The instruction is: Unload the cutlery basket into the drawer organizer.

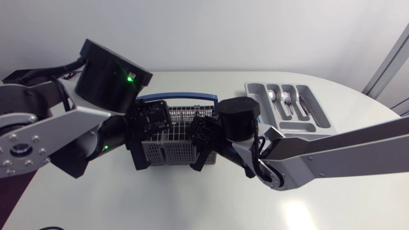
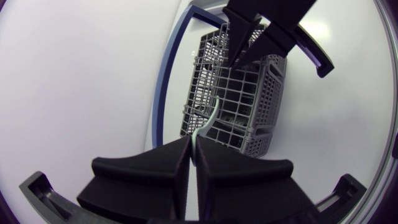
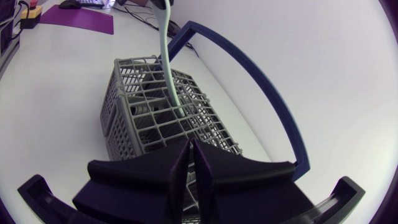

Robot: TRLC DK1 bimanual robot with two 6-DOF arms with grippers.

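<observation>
The grey cutlery basket [image 1: 167, 151] with a blue hoop handle [image 1: 185, 97] stands mid-table. My left gripper [image 1: 151, 121] hangs over its left end. In the left wrist view that gripper [image 2: 193, 142] is shut on the thin pale handle of a cutlery piece [image 2: 209, 120], which rises out of the basket [image 2: 249, 106]. The right wrist view shows the same piece [image 3: 169, 68] standing in a basket compartment [image 3: 134, 106]. My right gripper [image 1: 201, 137] is at the basket's right end. Its fingers [image 3: 189, 144] are pinched together on nothing.
A grey drawer organizer [image 1: 255, 89] lies at the back right of the table. It holds a spoon [image 1: 273, 96], a fork [image 1: 287, 99] and a knife [image 1: 305, 105] in separate slots. Bare white tabletop lies in front of the basket.
</observation>
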